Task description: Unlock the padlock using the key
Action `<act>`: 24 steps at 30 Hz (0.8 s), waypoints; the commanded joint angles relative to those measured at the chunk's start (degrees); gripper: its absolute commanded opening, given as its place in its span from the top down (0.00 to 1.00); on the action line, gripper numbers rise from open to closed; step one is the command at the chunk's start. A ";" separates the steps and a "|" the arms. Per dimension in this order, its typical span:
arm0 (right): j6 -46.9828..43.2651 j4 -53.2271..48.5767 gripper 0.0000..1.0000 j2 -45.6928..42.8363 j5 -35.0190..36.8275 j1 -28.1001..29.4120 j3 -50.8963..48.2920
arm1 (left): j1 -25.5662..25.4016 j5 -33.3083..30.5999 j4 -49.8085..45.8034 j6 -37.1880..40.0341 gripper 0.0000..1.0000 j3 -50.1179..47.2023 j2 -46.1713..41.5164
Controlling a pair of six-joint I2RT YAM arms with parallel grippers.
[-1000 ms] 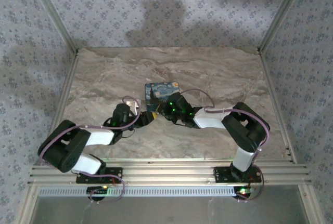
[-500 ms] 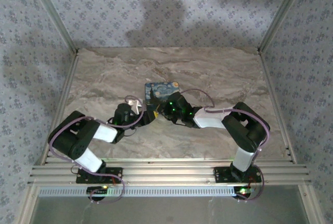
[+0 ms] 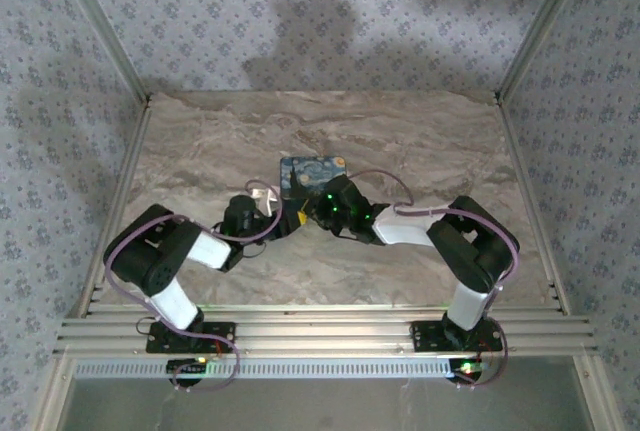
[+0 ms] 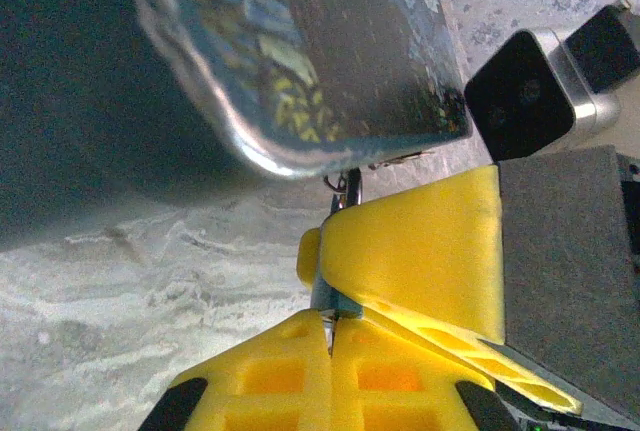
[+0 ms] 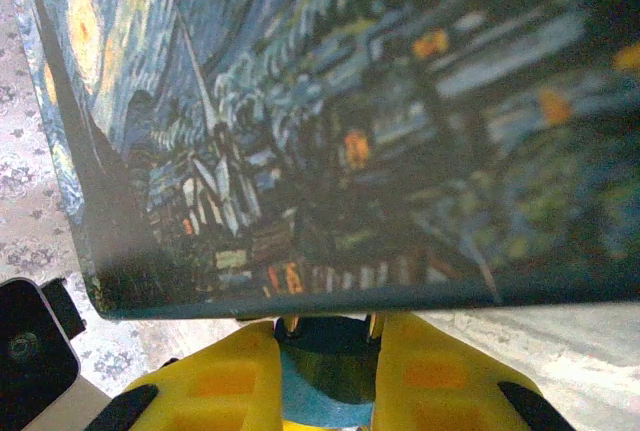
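Observation:
A small blue padlock (image 5: 335, 376) hangs from the clasp of a box printed with a night-sky painting (image 3: 312, 173). My right gripper (image 5: 328, 376) is shut on the padlock's body, one yellow finger on each side. In the left wrist view the padlock (image 4: 330, 299) peeks out beneath the right gripper's yellow finger (image 4: 420, 246). My left gripper (image 4: 331, 346) is shut on the thin metal key (image 4: 330, 330), whose tip meets the padlock's underside. Both grippers meet at the box's near edge in the top view, left gripper (image 3: 283, 219) and right gripper (image 3: 303, 213).
The box (image 4: 300, 51) rests mid-table on the marble top (image 3: 420, 141), its front tilted up over both grippers. Patterned walls and metal frame posts (image 3: 100, 31) bound the table. The right wrist camera (image 4: 530, 91) sits close to the left fingers.
The left arm's elbow has risen and swung right, and its wrist has turned at the padlock. The right arm and the box have held still.

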 commanded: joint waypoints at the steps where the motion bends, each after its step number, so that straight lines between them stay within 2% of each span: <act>1: 2.24 -2.14 1.00 -0.66 -3.49 0.56 0.39 | -2.28 -0.24 0.05 2.77 1.00 1.96 0.66; 7: 0.13 -6.33 1.00 -1.08 -4.72 0.16 2.83 | -6.50 -6.71 -6.93 10.59 1.00 3.23 -1.27; 17: -0.27 -8.43 1.00 -0.59 -5.82 0.46 3.70 | -13.94 -23.05 -25.63 25.91 1.00 7.52 -5.43; 24: -1.55 -10.89 1.00 -0.04 -6.38 0.73 4.78 | -18.29 -30.73 -33.85 33.05 1.00 11.71 -5.42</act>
